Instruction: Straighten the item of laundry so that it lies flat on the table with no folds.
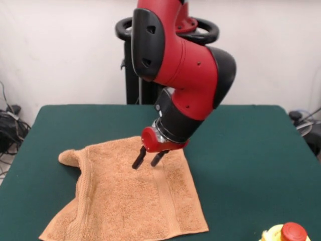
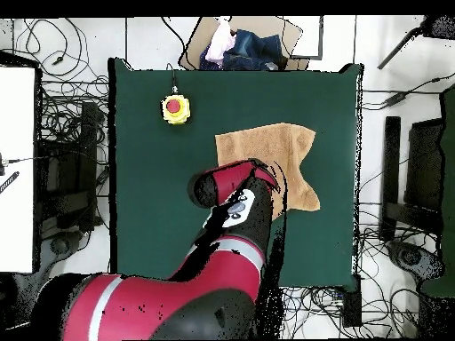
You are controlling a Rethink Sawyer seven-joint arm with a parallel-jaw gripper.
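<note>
I log a yellow-based red push button (image 2: 175,108); a box of mixed clothing (image 2: 238,46); tangled floor cables (image 2: 62,133) alongside.

The table (image 1: 251,145), covered in dark green cloth, carries an orange-tan towel (image 1: 130,201) that lies spread but not flat: one corner is bunched into a rolled lump, and a ridge runs along the side below it. Well apart from the towel, near one table edge, sits a yellow box with a red button (image 2: 175,108).
</note>
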